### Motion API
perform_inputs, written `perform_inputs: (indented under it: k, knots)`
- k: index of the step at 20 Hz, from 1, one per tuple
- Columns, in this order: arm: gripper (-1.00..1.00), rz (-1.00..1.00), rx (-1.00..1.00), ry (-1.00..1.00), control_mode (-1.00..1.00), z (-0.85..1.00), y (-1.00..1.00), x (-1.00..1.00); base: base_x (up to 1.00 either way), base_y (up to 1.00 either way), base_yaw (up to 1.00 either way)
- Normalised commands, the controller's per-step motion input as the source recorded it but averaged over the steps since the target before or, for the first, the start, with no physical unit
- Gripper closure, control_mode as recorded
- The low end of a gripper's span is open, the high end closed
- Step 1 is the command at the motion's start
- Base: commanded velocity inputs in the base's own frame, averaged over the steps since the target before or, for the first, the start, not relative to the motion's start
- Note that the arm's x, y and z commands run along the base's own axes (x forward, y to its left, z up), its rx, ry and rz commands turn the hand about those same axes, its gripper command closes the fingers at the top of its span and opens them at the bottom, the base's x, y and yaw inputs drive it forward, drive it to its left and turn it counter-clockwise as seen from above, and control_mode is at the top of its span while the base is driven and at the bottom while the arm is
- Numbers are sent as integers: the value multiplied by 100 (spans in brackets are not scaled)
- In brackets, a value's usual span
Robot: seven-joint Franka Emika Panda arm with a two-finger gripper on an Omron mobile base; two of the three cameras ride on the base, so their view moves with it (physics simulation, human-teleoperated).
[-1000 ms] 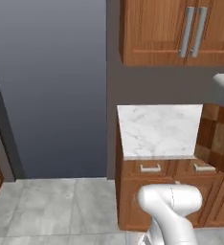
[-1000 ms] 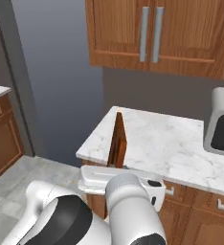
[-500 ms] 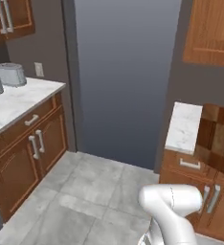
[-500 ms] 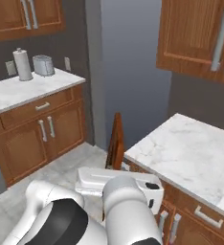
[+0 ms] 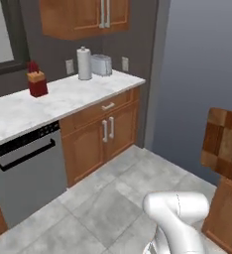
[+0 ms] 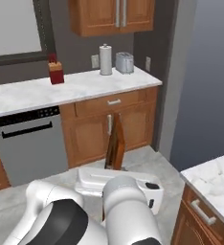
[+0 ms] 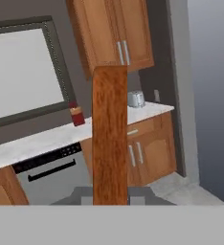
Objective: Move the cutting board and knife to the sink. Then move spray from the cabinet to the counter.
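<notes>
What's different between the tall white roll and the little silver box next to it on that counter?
The paper towel roll is white, round and stands upright, taller than the toaster. The toaster is silver-grey, boxy and squat. The roll stands nearer the red block; the toaster sits nearer the counter's end. Both rest on the white marble counter by the back wall, under the wooden wall cabinet.

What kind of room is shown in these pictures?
Most likely a home kitchen: a marble counter over wooden cupboards, a toaster beside a paper towel roll, and a dishwasher beneath.
</notes>
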Motion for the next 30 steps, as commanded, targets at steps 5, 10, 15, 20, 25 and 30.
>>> perform_inputs:
  k: [5,10,15,20,25,30]
  knots:
    - [100,0,0,0,100,0,0,0,-12,54,63]
    - [100,0,0,0,100,0,0,0,0,72,57]
    - [100,0,0,0,100,0,0,0,19,81,40]
    - [100,0,0,0,100,0,0,0,59,70,29]
    - [100,0,0,0,100,0,0,0,84,60,17]
    - [100,0,0,0,100,0,0,0,90,65,11]
